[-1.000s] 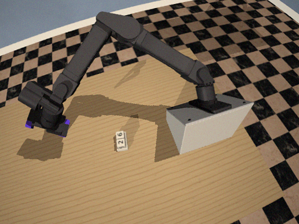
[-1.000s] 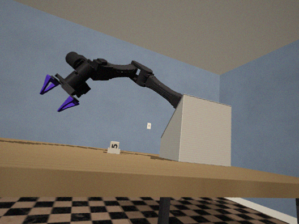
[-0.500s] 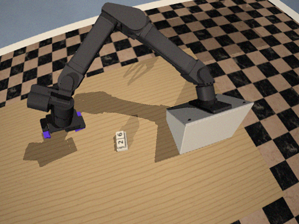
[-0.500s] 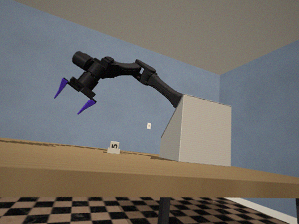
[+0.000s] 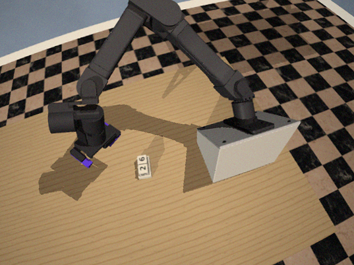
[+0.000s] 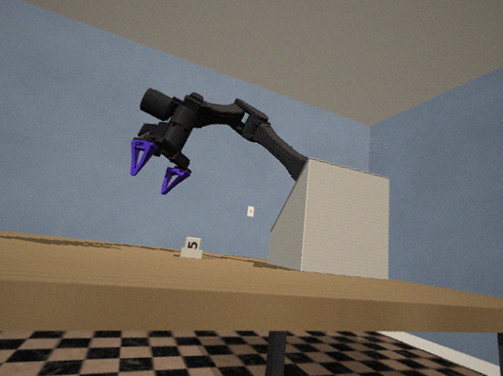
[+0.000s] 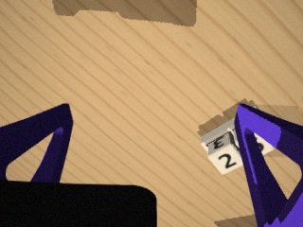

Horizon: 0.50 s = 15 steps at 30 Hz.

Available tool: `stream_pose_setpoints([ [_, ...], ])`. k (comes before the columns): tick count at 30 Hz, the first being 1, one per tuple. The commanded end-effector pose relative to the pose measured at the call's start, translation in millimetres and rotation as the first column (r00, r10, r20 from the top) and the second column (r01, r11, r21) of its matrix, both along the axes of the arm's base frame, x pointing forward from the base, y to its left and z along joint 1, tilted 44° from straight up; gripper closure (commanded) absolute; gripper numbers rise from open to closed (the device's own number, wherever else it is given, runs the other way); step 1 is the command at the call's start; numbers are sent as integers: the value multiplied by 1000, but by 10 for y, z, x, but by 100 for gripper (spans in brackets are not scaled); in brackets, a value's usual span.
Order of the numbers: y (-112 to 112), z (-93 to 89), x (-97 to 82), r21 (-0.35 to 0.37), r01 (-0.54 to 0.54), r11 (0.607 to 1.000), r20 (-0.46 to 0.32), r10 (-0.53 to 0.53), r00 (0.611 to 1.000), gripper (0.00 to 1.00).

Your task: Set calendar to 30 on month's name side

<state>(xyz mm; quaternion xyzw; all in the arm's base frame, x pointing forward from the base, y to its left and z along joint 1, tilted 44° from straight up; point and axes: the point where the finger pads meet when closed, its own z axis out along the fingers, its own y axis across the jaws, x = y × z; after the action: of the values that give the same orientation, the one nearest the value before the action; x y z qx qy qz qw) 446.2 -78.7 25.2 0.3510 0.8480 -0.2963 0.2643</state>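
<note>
The small white tray (image 5: 145, 176) (image 6: 190, 253) stands on the table with two white digit cubes side by side in it. In the top view, the top of one cube (image 5: 143, 167) shows a 2 and that of the other cube (image 5: 142, 159) shows a 6. The exterior view shows a sideways 5 on the end cube (image 6: 192, 243). In the wrist view, the cube with the 2 (image 7: 226, 161) has what looks like a 3 on one side; a finger partly hides the other cube. No month name is readable. My gripper (image 5: 100, 152) (image 6: 147, 183) (image 7: 153, 113) is open and empty, high above the table, to the tray's left in the top view.
The arm's light grey pedestal (image 5: 249, 154) (image 6: 348, 223) stands on the wooden table (image 5: 151, 237) (image 6: 234, 292), right of the tray in the top and exterior views. The arm arches from it behind the tray in the top view. The near table edge shows in the exterior view.
</note>
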Motion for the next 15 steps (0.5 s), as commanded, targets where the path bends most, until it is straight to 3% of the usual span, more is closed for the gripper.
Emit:
stream_pose_setpoints([
  [1,108,46,-205,-18,-97,995,-157,93,983,0],
  [6,121,51,-453,-18,-163,986,-297,151,943,0],
  [10,130,74,-742,-1,-236,972,-448,210,869,0],
  [13,130,75,-750,-1,-238,971,-452,212,866,0],
  [15,132,103,-958,22,-287,958,-552,250,795,0],
])
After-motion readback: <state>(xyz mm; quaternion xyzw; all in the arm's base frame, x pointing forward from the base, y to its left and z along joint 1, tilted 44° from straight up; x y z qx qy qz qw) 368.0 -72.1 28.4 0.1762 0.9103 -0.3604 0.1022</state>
